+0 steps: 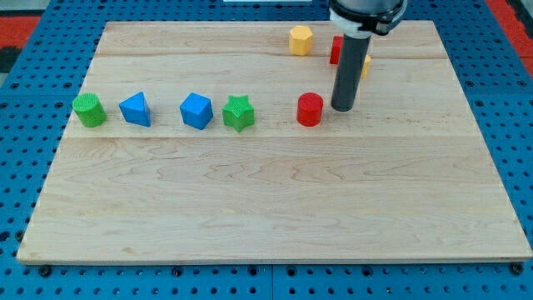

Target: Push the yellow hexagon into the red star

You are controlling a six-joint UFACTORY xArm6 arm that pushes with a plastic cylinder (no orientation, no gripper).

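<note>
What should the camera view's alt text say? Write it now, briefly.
A dark rod's tip rests on a wooden board just right of a red cylinder block, with a yellow hexagon block above-left and a partly hidden red block behind the rod. Green and blue blocks line the left.

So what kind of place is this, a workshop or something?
Probably a robotics lab test bench: a wooden board sits on a blue perforated table, with small coloured blocks like the yellow hexagon, and my tip beside the red cylinder.
</note>
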